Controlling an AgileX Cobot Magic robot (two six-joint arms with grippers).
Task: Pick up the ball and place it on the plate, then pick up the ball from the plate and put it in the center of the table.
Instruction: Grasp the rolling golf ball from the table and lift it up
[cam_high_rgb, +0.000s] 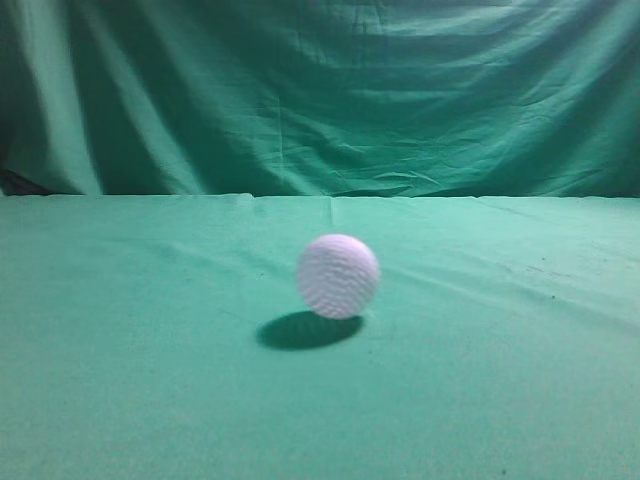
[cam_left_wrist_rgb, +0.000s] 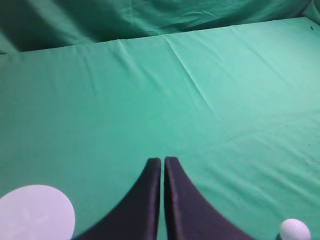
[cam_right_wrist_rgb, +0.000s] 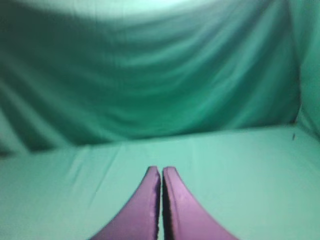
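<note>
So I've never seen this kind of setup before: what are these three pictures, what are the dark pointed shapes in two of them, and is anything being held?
It is a robot with two arms. One picture looks along the table, which is covered in green cloth, from in front. The other two come from cameras on each arm's wrist. The dark pointed shapes are the fingers of each arm's tool: the left tool and the right tool. Both are shut with nothing between the fingers, so nothing is held. A white dimpled ball sits free on the cloth. The left wrist picture also shows it at lower right, and a white round plate at lower left.
</note>
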